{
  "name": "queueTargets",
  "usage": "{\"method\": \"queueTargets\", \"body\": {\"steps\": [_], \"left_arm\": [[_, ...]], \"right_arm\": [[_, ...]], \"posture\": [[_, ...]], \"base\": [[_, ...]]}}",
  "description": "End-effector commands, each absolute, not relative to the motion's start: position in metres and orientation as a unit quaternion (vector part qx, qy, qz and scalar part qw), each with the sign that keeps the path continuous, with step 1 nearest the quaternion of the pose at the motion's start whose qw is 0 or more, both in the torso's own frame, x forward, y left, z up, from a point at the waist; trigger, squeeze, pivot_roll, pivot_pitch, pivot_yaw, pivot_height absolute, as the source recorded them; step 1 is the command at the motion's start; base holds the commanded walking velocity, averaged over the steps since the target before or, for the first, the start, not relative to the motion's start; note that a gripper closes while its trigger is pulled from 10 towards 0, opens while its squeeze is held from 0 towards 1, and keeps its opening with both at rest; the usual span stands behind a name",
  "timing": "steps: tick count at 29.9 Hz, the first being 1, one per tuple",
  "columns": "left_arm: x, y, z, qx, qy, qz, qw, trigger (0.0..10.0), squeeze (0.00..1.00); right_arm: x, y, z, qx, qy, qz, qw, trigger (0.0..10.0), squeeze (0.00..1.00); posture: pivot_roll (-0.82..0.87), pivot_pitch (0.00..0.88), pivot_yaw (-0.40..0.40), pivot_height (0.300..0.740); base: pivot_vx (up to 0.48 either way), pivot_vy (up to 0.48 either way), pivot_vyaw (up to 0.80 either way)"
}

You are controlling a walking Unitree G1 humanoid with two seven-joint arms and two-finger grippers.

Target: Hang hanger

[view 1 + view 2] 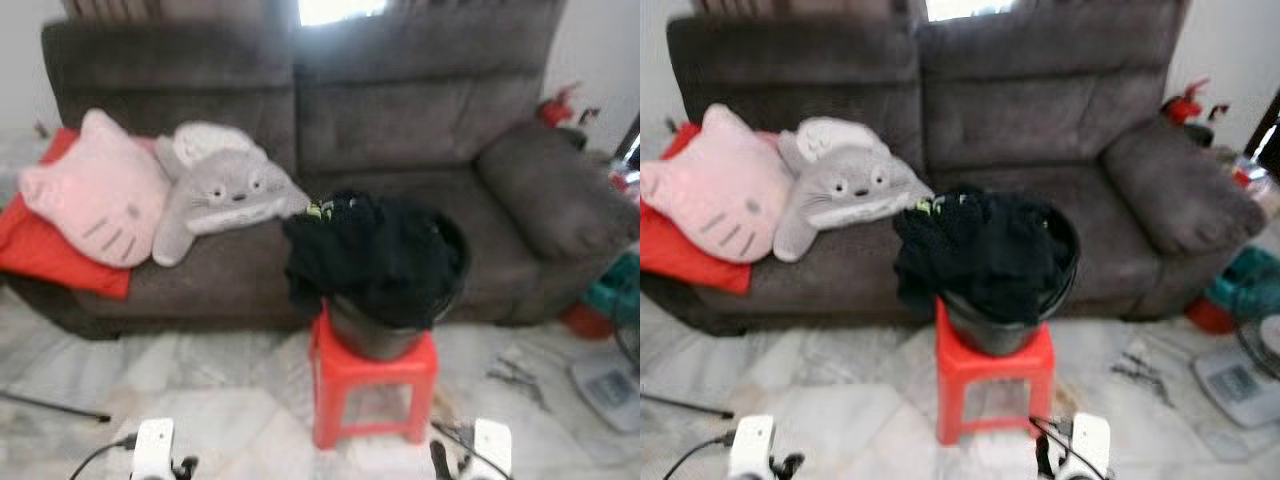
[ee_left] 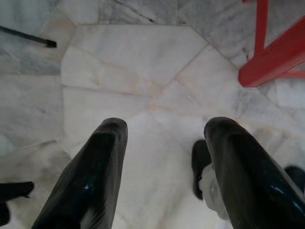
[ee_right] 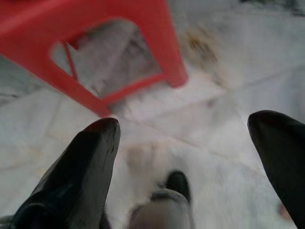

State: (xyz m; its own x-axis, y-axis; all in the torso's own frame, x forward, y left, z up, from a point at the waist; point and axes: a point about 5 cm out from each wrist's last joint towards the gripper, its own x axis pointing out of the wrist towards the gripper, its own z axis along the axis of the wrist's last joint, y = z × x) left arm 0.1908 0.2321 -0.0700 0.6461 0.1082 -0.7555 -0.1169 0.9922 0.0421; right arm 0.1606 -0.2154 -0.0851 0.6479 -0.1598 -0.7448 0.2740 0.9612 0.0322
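Hanging has not begun: both claws, left claw (image 2: 162,138) and right claw (image 3: 183,143), gape empty (low in frame); black clothes (image 1: 375,255) fill the bucket (image 1: 375,340) at centre.

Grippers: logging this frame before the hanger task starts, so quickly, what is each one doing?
Left gripper: open, holding nothing, over the marble floor.
Right gripper: open, holding nothing, near the red stool.

Red stool (image 1: 372,385), black bucket (image 1: 375,335), grey-brown sofa (image 1: 400,110).
Black clothes (image 1: 370,250) fill the bucket; pink cat cushion (image 1: 95,190), grey-and-white plush (image 1: 225,190), red blanket (image 1: 40,250), white veined marble floor (image 2: 119,81).
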Motion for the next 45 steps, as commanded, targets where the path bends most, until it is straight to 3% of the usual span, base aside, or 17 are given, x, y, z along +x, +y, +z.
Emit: {"method": "queueTargets", "body": {"steps": [1, 10, 11, 14, 21, 23, 30, 34, 39, 41, 45], "left_arm": [[0.189, 0.234, -0.071, 0.004, 0.422, 0.059, 0.905, 10.0, 0.00], [0.188, 0.236, -0.071, 0.011, 0.424, 0.061, 0.904, 10.0, 0.00], [0.188, 0.236, -0.070, 0.013, 0.424, 0.061, 0.903, 10.0, 0.00], [0.189, 0.236, -0.070, 0.016, 0.425, 0.060, 0.903, 10.0, 0.00], [0.190, 0.235, -0.070, 0.014, 0.426, 0.059, 0.903, 10.0, 0.00], [0.191, 0.234, -0.070, 0.015, 0.425, 0.061, 0.903, 10.0, 0.00], [0.193, 0.232, -0.069, 0.012, 0.422, 0.068, 0.904, 10.0, 0.00], [0.195, 0.230, -0.069, 0.010, 0.420, 0.067, 0.905, 10.0, 0.00], [0.195, 0.230, -0.069, 0.007, 0.419, 0.072, 0.905, 10.0, 0.00], [0.195, 0.229, -0.069, -0.002, 0.418, 0.079, 0.905, 10.0, 0.00], [0.194, 0.229, -0.070, -0.008, 0.418, 0.084, 0.904, 10.0, 0.00]], "right_arm": [[0.163, -0.215, -0.083, 0.057, 0.393, -0.114, 0.911, 10.0, 0.00], [0.172, -0.221, -0.069, -0.038, 0.308, -0.130, 0.942, 10.0, 0.00], [0.199, -0.240, -0.041, -0.099, 0.219, -0.121, 0.963, 10.0, 0.00], [0.200, -0.253, -0.017, -0.120, 0.134, -0.124, 0.976, 10.0, 0.00], [0.207, -0.231, 0.039, -0.124, -0.001, -0.098, 0.987, 10.0, 0.00], [0.222, -0.220, 0.066, -0.141, -0.056, -0.057, 0.987, 10.0, 0.00], [0.247, -0.198, 0.100, -0.171, -0.078, 0.052, 0.981, 10.0, 0.00], [0.276, -0.187, 0.126, -0.222, -0.104, 0.118, 0.962, 10.0, 0.00], [0.290, -0.166, 0.131, -0.223, -0.096, 0.202, 0.949, 10.0, 0.00], [0.303, -0.149, 0.130, -0.252, -0.080, 0.263, 0.928, 10.0, 0.00], [0.307, -0.141, 0.134, -0.251, -0.071, 0.292, 0.920, 10.0, 0.00]], "posture": [[-0.09, 0.000, 0.058, 0.740], [-0.16, 0.000, 0.072, 0.740], [-0.17, 0.000, 0.078, 0.740], [-0.18, 0.000, 0.083, 0.740], [-0.20, 0.000, 0.102, 0.740], [-0.20, 0.000, 0.103, 0.740], [-0.20, 0.000, 0.098, 0.740], [-0.18, 0.000, 0.089, 0.740], [-0.18, 0.000, 0.081, 0.740], [-0.16, 0.000, 0.070, 0.740], [-0.15, 0.000, 0.063, 0.740]], "base": [[0.000, 0.000, 0.00], [0.000, 0.000, 0.00], [0.000, 0.000, 0.00], [0.000, 0.000, 0.00], [0.000, 0.000, 0.00], [0.000, 0.000, 0.00], [0.000, 0.000, 0.00], [0.000, 0.000, 0.00], [0.000, 0.000, 0.00], [0.000, 0.000, 0.00], [0.000, 0.000, 0.00]]}}
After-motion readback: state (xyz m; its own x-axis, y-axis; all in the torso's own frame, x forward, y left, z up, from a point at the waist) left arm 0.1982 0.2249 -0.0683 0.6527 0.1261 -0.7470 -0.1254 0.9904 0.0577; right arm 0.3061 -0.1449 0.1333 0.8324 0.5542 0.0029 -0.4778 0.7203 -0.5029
